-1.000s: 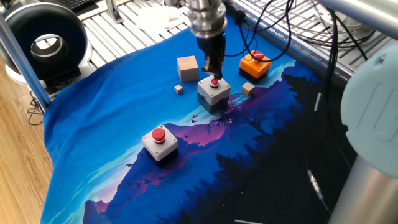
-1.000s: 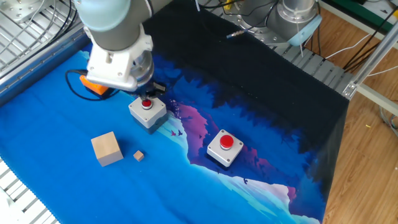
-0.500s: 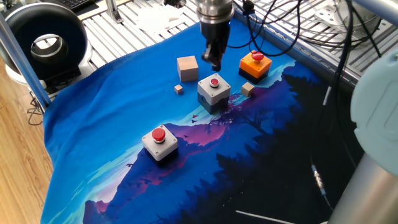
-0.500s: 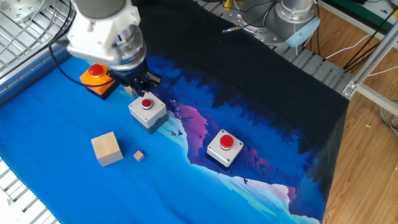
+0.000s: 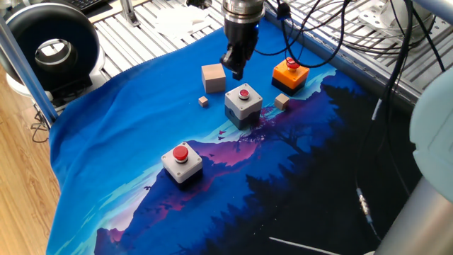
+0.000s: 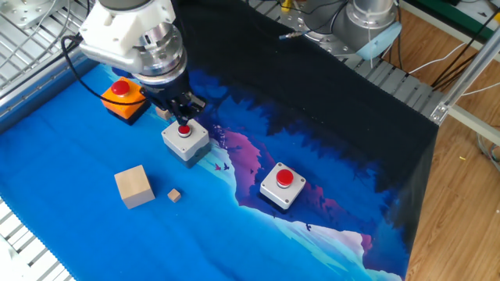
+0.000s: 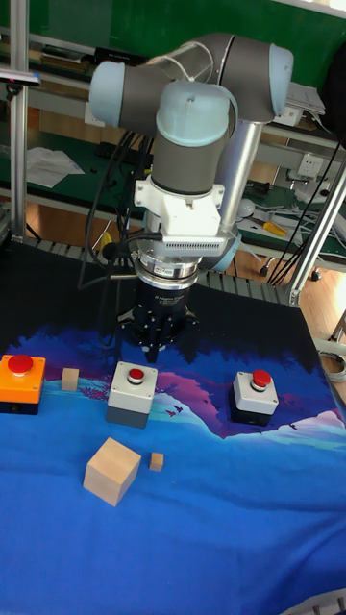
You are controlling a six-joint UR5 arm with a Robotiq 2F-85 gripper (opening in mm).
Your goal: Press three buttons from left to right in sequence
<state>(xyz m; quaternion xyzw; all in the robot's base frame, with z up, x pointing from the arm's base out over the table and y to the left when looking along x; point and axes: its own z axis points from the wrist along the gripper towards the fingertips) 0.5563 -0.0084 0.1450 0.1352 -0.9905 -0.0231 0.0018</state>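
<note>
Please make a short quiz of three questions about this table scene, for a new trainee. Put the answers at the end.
1. True or false: the tool is pressing on the middle grey button box.
2. How many plain wooden cubes lie on the blue cloth?
3. In the tall fixed view, which box is at the far left? A) orange button box B) grey button box C) large wooden cube

Key:
1. False; it hangs above the cloth, clear of the box.
2. Three: one large, two small.
3. A
</note>
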